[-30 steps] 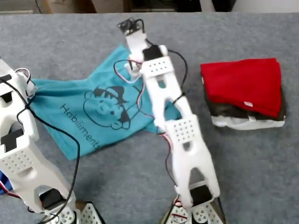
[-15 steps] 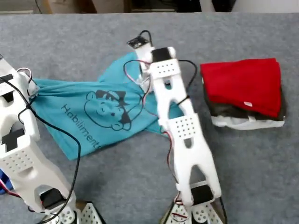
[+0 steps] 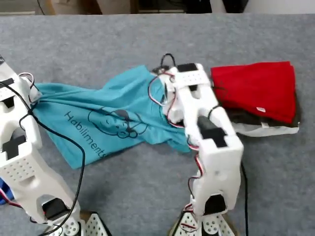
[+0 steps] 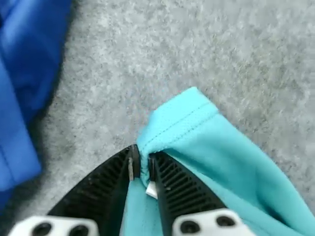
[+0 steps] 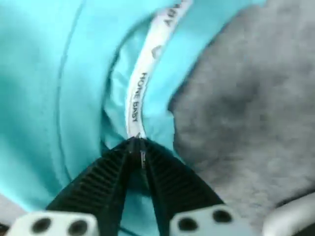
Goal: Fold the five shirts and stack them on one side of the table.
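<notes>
Grey felt tabletop (image 3: 147, 196). Turquoise printed cotton shirt (image 3: 98, 118) lies left of centre, strung between left gripper (image 4: 141, 160), clenched on a stitched edge, and right gripper (image 5: 137, 145), pinching the taped collar. Risk: thin pinches slip under tension. Red-topped folded stack (image 3: 256, 91) upper right.

Teal shirt (image 3: 106, 115) rumpled, red-topped folded stack (image 3: 256, 96) beside

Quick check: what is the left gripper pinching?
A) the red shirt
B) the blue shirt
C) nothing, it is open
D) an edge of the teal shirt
D: in the left wrist view the left gripper is shut on a stitched edge of the teal shirt, while the blue shirt lies apart from it.
</notes>
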`<state>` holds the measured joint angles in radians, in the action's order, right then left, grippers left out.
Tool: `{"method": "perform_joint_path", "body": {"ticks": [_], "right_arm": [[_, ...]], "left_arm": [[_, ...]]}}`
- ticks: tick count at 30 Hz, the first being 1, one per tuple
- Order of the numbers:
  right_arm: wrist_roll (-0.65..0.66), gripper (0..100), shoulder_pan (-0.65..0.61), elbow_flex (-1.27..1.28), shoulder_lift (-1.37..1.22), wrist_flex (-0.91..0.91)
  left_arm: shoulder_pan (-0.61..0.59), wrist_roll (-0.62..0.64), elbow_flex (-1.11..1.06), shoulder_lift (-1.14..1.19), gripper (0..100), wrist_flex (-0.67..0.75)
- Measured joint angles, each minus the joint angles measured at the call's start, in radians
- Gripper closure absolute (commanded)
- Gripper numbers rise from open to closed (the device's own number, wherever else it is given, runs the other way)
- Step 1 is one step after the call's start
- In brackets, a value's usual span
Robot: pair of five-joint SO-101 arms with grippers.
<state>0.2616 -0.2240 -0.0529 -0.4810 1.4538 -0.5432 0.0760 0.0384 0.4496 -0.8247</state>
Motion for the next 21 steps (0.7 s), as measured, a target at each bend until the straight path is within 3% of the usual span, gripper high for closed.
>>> {"method": "perform_joint_path", "body": {"ticks": [6,10,17,21], "right_arm": [[-0.002,98.8,0.017,-0.114,0.167,-0.012],[-0.049,90.9,-0.020,-0.348,0.147,-0.011],[-0.167,85.3,-0.044,-0.752,-0.261,-0.049],[-0.245,85.5,-0.049,-1.069,-0.522,0.031]], "left_arm": [[0.025,-0.031,0.000,0.000,98,-0.008],[0.029,-0.031,0.000,0.000,98,-0.008],[0.091,-0.031,-0.015,0.000,98,-0.021],[0.175,-0.054,-0.043,0.000,98,-0.025]]}}
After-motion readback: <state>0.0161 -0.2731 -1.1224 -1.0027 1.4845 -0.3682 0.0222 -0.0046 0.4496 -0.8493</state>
